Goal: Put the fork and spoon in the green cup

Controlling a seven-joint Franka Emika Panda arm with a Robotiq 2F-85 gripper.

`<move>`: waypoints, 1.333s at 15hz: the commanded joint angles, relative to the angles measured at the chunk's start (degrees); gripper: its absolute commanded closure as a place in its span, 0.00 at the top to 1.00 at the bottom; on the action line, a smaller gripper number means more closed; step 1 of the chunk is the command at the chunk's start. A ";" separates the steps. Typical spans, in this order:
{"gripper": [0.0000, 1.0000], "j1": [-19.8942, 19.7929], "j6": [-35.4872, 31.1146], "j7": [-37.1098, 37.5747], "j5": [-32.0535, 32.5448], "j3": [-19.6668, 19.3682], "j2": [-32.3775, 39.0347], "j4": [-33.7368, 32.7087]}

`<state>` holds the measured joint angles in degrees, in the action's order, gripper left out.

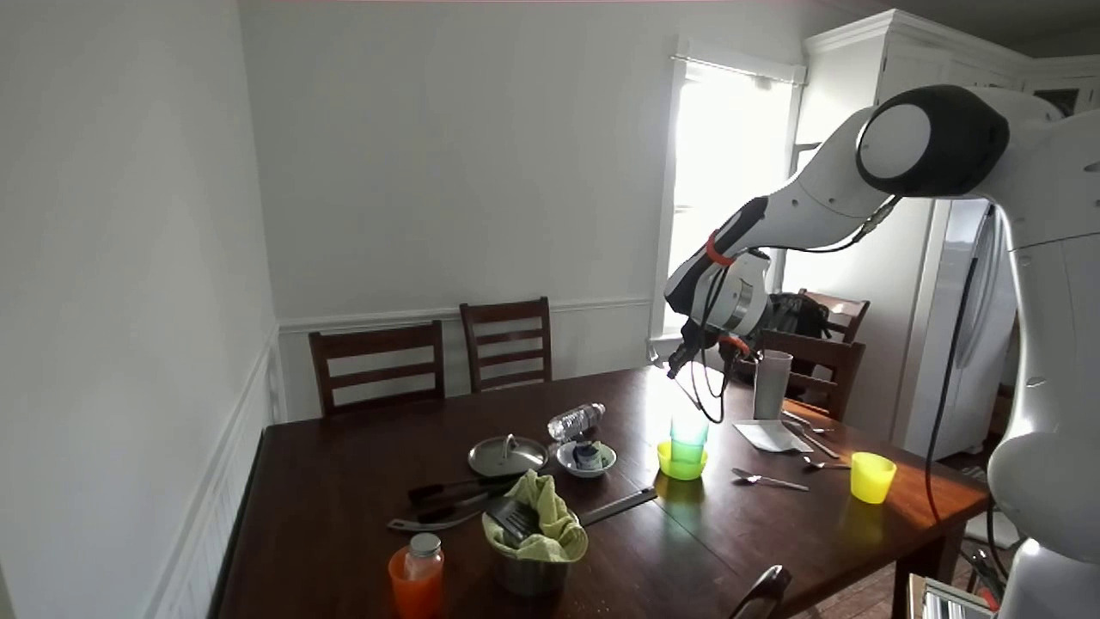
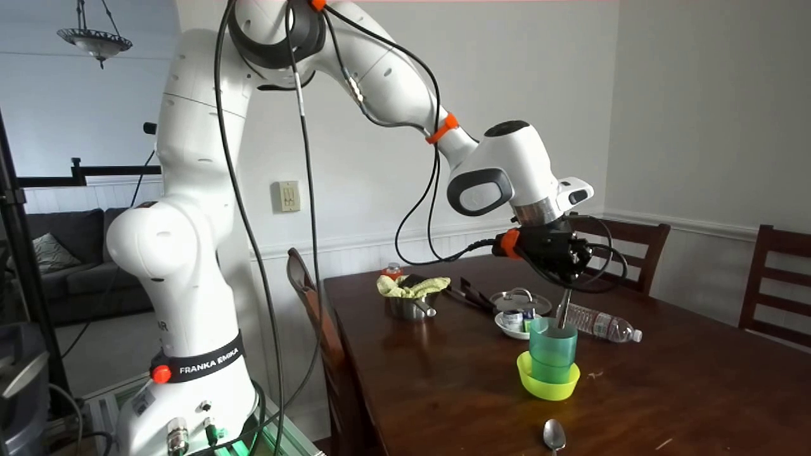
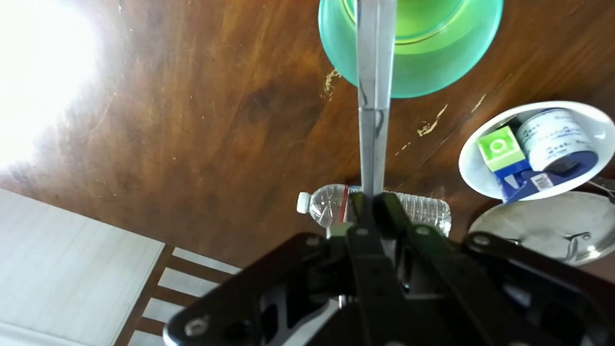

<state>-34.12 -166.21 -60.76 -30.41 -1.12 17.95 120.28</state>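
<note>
The green cup point(image 2: 552, 348), a translucent teal-green tumbler, stands upright inside a lime-green bowl point(image 2: 525, 382). My gripper point(image 3: 374, 206) is shut on a silvery utensil point(image 3: 374, 96) and hangs above the cup. In the wrist view this utensil crosses over the cup's rim, and its end runs out of the frame. An exterior view shows the utensil point(image 2: 563, 307) slanting down into the cup's mouth; how deep I cannot tell, nor whether it is the fork or the spoon. A spoon point(image 2: 554, 434) lies on the table near the cup. No fork can be made out with certainty.
More silver cutlery point(image 1: 778, 482) lies near a yellow cup point(image 1: 873, 478) and a tall grey tumbler point(image 1: 773, 387). A water bottle point(image 3: 331, 204), a white bowl point(image 3: 473, 163) and a pot lid point(image 1: 494, 460) are close by. A cloth-filled pot point(image 1: 533, 576) stands beside an orange cup point(image 1: 417, 593).
</note>
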 commanded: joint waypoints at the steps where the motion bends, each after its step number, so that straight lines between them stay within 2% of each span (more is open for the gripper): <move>1: 0.03 -3.59 -2.30 -6.03 -5.26 3.96 3.57 -1.67; 4: 0.03 -7.06 -2.49 -11.17 -9.54 8.14 4.76 -1.25; 7: 0.03 -9.25 -2.91 -14.85 -11.52 10.51 5.06 0.04; 17: 0.03 -12.13 -2.81 -18.57 -11.32 11.57 4.41 3.32; 18: 0.35 -12.10 -2.85 -18.53 -11.35 11.58 4.37 3.39; 20: 0.41 -12.20 -2.87 -18.54 -11.49 11.65 4.21 3.47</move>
<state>-44.87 -168.31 -77.07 -40.40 9.40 23.47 121.62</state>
